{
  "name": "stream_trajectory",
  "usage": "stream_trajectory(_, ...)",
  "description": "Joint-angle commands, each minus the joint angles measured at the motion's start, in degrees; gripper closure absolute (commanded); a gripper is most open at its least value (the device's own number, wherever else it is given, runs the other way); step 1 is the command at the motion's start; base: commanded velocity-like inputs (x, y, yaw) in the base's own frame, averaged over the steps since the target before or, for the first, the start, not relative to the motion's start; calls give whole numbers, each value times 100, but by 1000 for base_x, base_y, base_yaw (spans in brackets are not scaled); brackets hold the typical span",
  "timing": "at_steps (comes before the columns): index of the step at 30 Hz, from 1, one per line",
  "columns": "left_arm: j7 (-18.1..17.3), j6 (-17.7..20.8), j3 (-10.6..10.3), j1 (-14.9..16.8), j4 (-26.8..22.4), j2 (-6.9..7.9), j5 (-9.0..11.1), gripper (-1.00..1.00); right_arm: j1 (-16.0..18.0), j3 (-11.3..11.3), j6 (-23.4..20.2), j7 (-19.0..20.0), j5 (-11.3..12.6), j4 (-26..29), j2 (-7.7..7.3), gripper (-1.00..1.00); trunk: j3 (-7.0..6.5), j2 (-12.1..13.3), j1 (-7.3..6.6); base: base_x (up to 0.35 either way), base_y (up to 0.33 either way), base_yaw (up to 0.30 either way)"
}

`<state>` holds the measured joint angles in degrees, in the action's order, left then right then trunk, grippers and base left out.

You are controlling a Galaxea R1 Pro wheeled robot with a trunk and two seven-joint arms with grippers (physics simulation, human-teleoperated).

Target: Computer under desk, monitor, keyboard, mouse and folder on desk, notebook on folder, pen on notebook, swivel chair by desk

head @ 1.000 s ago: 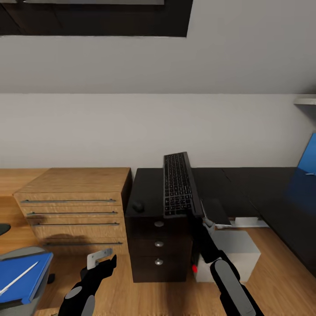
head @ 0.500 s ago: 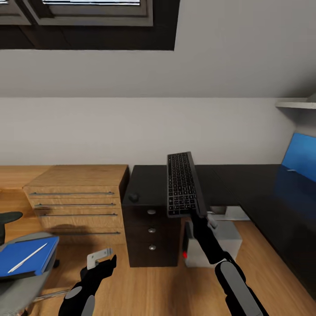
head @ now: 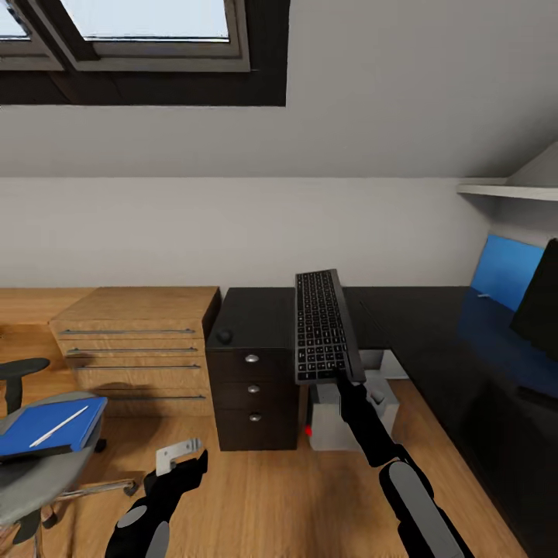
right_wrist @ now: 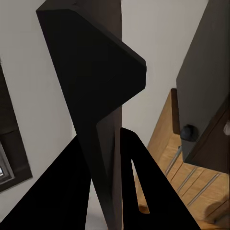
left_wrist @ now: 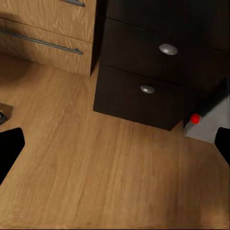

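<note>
The right hand [head: 342, 381] is clamped on the near short end of the slim black-keyed keyboard in its thin silver-grey frame [head: 321, 324], holding it tilted up above the front edge of the black-topped surface [head: 403, 318], keys facing the camera. In the right wrist view the keyboard [right_wrist: 96, 96] stands as a dark slab between the fingers [right_wrist: 139, 191]. The left hand [head: 180, 463] hangs with its fingers spread and empty over the light wood floor [head: 279, 496].

Against a second ago the whole head view has swung: the dark-framed skylight [head: 139, 46] now shows more glass, the black monitor [head: 539, 302] has entered at 3 o'clock, and the keyboard keeps its place in the grip.

From the right hand, the small rounded black mouse [head: 225, 337] lies on the surface at 10 o'clock, and the light grey computer tower [head: 341, 422] sits just below it under the surface, its red button seen in the left wrist view. At 8 o'clock, well apart, the grey swivel chair [head: 39, 480] carries the bright blue folder [head: 46, 426] with the slim white pen [head: 58, 426] on it. The light wood chest with steel handles [head: 136, 349] stands just beside the surface's drawers.
</note>
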<state>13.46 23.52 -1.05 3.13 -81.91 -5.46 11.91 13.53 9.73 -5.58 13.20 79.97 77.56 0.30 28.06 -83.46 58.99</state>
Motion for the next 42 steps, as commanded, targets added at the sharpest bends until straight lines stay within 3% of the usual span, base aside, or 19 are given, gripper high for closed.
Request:
stream_trajectory(1,51,21,-8,3,-9,1,60,-100,3,-5,-31,42,78,-4,2,100,-13,38,-26,-293,-241,0)
stream_trajectory(17,51,21,-9,3,-9,5,66,-100,1,-6,-36,48,79,-22,-7,100,-300,680,-377,-294,-238,0)
stream_trajectory(34,51,13,-9,3,-9,16,75,-100,1,-3,-45,44,69,-139,-43,100,-605,1361,-751,-331,-127,0)
stream_trajectory(42,51,13,-9,3,-9,18,75,-100,1,-11,-219,42,71,-203,-150,100,-749,1682,-927,-338,-102,0)
